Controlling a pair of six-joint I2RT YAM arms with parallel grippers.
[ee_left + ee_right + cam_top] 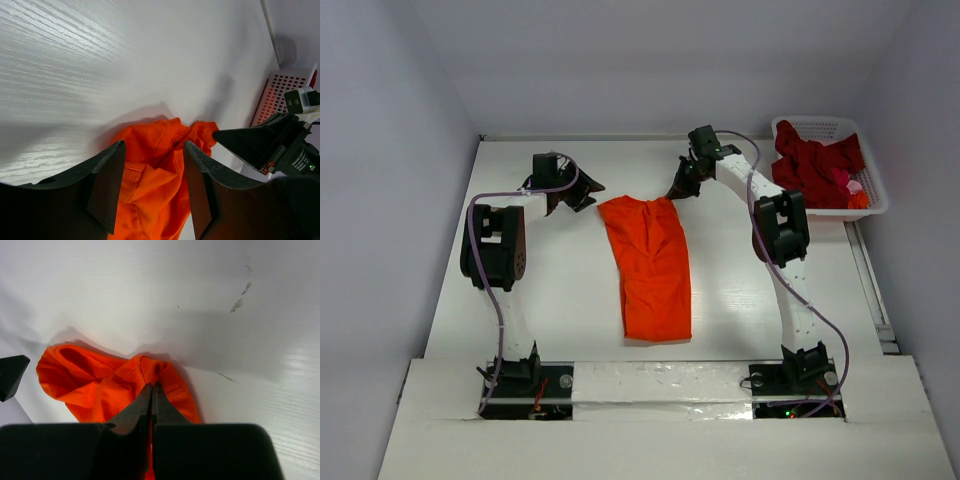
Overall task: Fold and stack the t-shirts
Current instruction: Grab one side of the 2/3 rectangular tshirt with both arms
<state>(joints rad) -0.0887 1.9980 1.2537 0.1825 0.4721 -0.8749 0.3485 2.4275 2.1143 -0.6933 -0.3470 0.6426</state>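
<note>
Orange t-shirt (150,170) between the parted left fingers (107,185), white lattice basket (272,97) far right.

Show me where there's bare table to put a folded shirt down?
Bare table lies between the orange t-shirt and the left arm, and again between that shirt and the right arm. Crowded: the shirt's far end, by the left gripper and right gripper, and the white basket of red t-shirts.
</note>
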